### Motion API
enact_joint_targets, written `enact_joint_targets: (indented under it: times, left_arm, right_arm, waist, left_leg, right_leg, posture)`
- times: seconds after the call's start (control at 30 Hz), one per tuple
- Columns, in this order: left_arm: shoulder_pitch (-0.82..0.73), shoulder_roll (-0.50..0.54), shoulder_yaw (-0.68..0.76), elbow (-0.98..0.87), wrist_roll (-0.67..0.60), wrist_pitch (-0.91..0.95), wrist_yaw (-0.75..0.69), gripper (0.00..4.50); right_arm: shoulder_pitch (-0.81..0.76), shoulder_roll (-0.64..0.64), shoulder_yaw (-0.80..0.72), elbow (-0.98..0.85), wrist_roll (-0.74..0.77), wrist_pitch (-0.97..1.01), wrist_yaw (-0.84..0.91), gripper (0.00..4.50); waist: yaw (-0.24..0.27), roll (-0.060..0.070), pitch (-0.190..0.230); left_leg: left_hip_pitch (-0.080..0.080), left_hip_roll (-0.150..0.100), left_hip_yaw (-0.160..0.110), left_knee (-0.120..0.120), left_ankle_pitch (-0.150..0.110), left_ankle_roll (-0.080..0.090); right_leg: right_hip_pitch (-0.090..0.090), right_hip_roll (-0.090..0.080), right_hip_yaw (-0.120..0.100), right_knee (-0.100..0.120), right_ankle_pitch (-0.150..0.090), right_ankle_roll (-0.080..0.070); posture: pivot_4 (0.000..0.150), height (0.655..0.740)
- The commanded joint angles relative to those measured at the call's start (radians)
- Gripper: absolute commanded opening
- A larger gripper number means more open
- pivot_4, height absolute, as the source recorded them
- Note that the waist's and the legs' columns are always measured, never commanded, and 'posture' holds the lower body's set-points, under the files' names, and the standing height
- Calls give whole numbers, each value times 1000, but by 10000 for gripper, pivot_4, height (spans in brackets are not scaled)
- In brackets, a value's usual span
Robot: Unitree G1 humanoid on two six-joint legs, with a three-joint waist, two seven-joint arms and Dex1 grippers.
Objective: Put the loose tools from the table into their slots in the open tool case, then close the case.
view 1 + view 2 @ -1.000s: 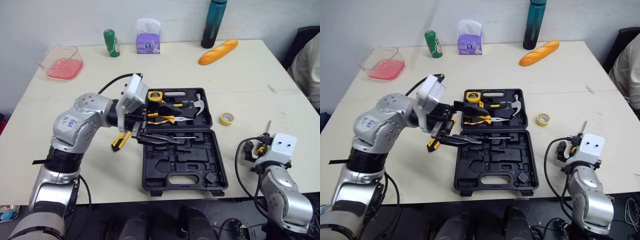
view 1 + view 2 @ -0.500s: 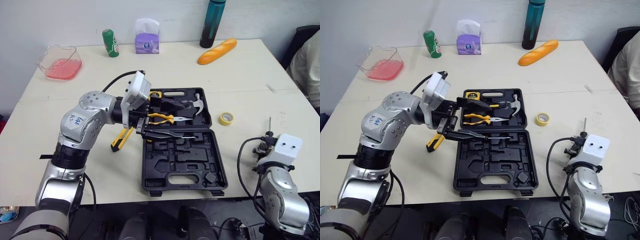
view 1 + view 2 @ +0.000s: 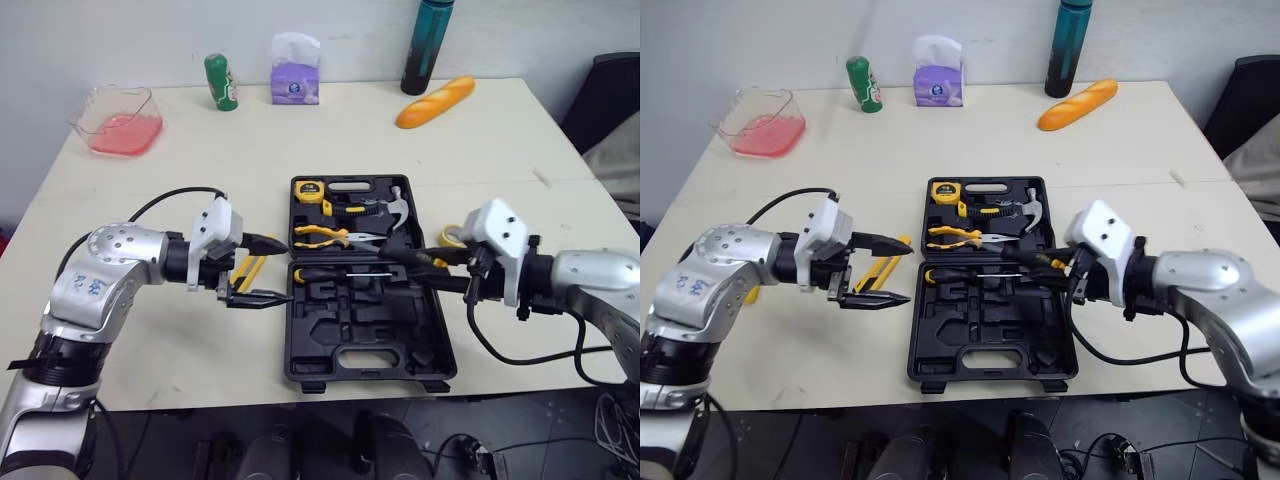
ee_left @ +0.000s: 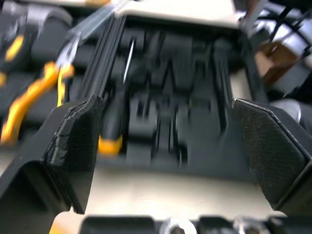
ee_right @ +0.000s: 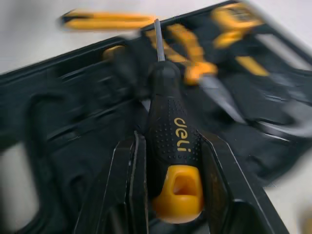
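Note:
The black tool case (image 3: pixel 400 372) lies open mid-table with a tape measure (image 3: pixel 311 190), pliers (image 3: pixel 322 235), a hammer (image 3: pixel 396 205) and one screwdriver (image 3: pixel 338 273) in it. My right gripper (image 3: pixel 415 265) hovers over the case's right side, shut on a second black screwdriver with a yellow cap (image 5: pixel 170 112), whose shaft points across the case. My left gripper (image 3: pixel 262 270) is open just left of the case, its fingers pointing at it. A yellow-and-black tool (image 3: pixel 883 268) lies on the table under those fingers. A yellow tape roll (image 3: pixel 446 236) peeks out behind the right gripper.
Along the far edge stand a pink-filled clear container (image 3: pixel 115 120), a green can (image 3: pixel 222 82), a purple tissue pack (image 3: pixel 295 72), a teal bottle (image 3: pixel 425 45) and a bread loaf (image 3: pixel 435 102). A person's sleeve (image 3: pixel 620 150) shows at the right edge.
My right arm swung from the table's front right corner to over the case, carrying the screwdriver. My left gripper drew back out of the case to its left side, still open.

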Motion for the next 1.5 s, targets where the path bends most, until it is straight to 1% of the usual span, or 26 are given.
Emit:
enact_joint_targets:
  times: [0.03,0.17,0.3,0.53,0.93,0.97,1.0,1.03,1.1,1.17,1.27,1.4,1.43,1.47,1.5]
  left_arm:
    - [16,17,19,-55,18,-31,5,45000]
    - [28,6,26,-86,14,-19,32,45000]
    - [40,5,30,-104,10,-14,47,45000]
    - [42,5,29,-104,9,-18,51,45000]
    - [2,-18,4,-90,16,-21,39,45000]
    - [1,-19,2,-89,16,-21,37,45000]
    - [-1,-21,1,-89,17,-22,36,45000]
    - [-4,-23,0,-88,16,-21,35,45000]
    - [-7,-27,-1,-89,14,-19,33,45000]
    - [-11,-32,-4,-90,8,-16,28,45000]
    - [-14,-44,-12,-88,11,-20,22,45000]
    - [-25,-70,-27,-86,17,-23,27,45000]
    - [-28,-75,-28,-84,17,-24,26,45000]
    - [-31,-81,-30,-82,16,-26,25,45000]
    - [-36,-87,-33,-78,16,-27,25,45000]
  right_arm:
    - [-109,-38,129,80,-78,-62,152,9876]
    - [-223,-24,256,184,-185,-110,225,9876]
    - [-249,-28,292,235,-240,-169,287,9876]
    - [-250,-27,292,307,-302,-238,348,9876]
    - [-237,35,276,366,-345,-252,326,9876]
    - [-235,42,276,365,-349,-257,321,14876]
    - [-234,45,277,362,-350,-251,321,21162]
    - [-232,41,272,350,-340,-242,334,24086]
    - [-228,33,259,329,-324,-230,354,34132]
    - [-229,39,229,315,-309,-220,342,43217]
    - [-213,91,183,324,-282,-240,296,43217]
    - [-163,214,109,359,-228,-302,239,43217]
    - [-149,243,93,377,-216,-323,232,39540]
    - [-134,264,81,392,-205,-344,234,38367]
    - [-118,283,71,409,-194,-371,240,35407]
  waist:
    - [1,0,0]
    - [4,-1,1]
    - [10,-1,1]
    - [10,-1,1]
    - [10,-1,1]
    - [10,-1,1]
    - [10,-1,1]
    - [10,-1,1]
    - [10,-1,1]
    - [10,-1,1]
    - [10,-1,1]
    - [10,-1,0]
    - [11,-1,0]
    - [11,-1,0]
    - [12,-1,0]
  left_leg:
    - [-1,-1,1,0,0,1]
    - [-3,-2,1,1,-1,2]
    - [-3,-1,1,1,-1,2]
    - [-3,-1,1,7,-1,1]
    - [-3,0,1,9,-2,0]
    - [-3,0,1,9,-2,0]
    - [-3,0,1,9,-2,0]
    - [-3,0,1,9,-2,0]
    - [-3,0,1,9,-2,0]
    - [-3,0,1,9,-2,0]
    - [-4,0,1,9,-2,0]
    - [-4,0,0,10,-2,0]
    - [-4,0,1,10,-2,0]
    - [-4,0,1,10,-2,0]
    - [-4,0,1,10,-2,0]
  right_leg:
    - [0,-1,0,-1,1,1]
    - [-1,-2,-2,-2,1,2]
    - [-1,-1,-3,-2,1,2]
    - [0,-1,-4,1,1,3]
    - [0,0,-3,2,2,2]
    - [0,0,-3,2,2,2]
    - [0,0,-3,3,2,2]
    - [0,0,-3,3,2,2]
    - [0,0,-3,2,2,2]
    - [0,0,-3,2,2,2]
    - [0,0,-4,2,2,2]
    - [0,0,-4,3,2,2]
    - [0,0,-4,3,2,2]
    - [0,0,-4,3,2,2]
    - [0,0,-4,3,2,2]
  posture:
    - [1500,7394]
    - [1500,7394]
    - [1500,7394]
    - [1500,7394]
    - [1500,7394]
    - [1500,7394]
    - [1500,7394]
    - [1500,7394]
    - [1500,7394]
    - [1500,7394]
    - [1500,7394]
    - [1500,7394]
    - [1500,7394]
    - [1500,7394]
    - [1500,7394]
